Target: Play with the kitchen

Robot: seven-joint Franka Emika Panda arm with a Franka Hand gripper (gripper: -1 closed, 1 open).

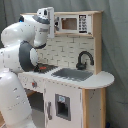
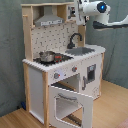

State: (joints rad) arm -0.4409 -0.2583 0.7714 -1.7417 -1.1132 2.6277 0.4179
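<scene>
White-and-wood kitchen (image 2: pixel 60 75) has its oven door (image 2: pixel 70 102) hanging open; gripper (image 2: pixel 79 10) is up by the hood (image 2: pixel 47 19), can't tell its jaws.

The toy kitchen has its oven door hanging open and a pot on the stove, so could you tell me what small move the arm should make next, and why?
Probably back the gripper away from the shut microwave door. It hangs high beside the top shelf, well above the faucet, sink and pot, touching the microwave door it has pushed shut. Everything else playable, including the open oven door, lies below it.
</scene>
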